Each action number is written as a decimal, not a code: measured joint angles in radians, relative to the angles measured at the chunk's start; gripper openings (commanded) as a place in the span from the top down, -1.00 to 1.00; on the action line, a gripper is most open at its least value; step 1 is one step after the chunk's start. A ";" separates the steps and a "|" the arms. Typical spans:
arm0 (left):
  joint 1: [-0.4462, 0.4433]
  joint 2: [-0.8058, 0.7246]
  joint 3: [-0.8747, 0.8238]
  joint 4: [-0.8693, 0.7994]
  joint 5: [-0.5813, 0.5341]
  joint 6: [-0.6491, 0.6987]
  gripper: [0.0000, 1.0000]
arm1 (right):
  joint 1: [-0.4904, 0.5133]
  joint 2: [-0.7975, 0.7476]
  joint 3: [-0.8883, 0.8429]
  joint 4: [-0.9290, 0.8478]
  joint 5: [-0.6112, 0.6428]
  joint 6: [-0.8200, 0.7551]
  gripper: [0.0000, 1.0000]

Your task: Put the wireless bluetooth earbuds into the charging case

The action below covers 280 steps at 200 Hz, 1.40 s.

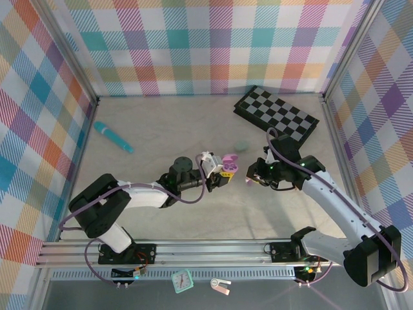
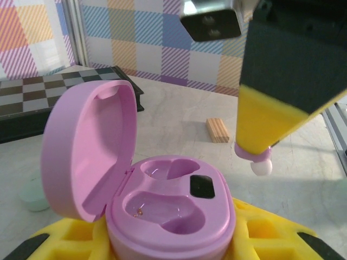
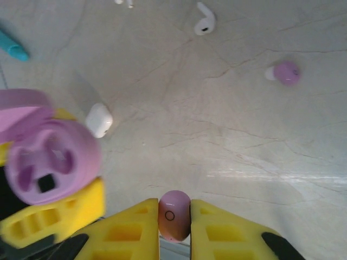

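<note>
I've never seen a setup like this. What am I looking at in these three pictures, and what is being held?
Two robot arms are bolted at the near edge of the table, each ending in a two-finger gripper. The overhead picture comes from a fixed camera above and behind them; the other two come from cameras on each wrist. The left gripper holds an open lilac-pink charging case, both wells empty. The right gripper pinches a pink earbud close beside it. On the table lie a white earbud, a second pink earbud, a teal pen-like stick, a checkerboard and a small wooden block.
</note>
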 measured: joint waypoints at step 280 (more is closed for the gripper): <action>-0.059 0.053 0.056 -0.026 -0.018 0.045 0.29 | 0.120 0.087 0.105 0.113 0.032 -0.019 0.62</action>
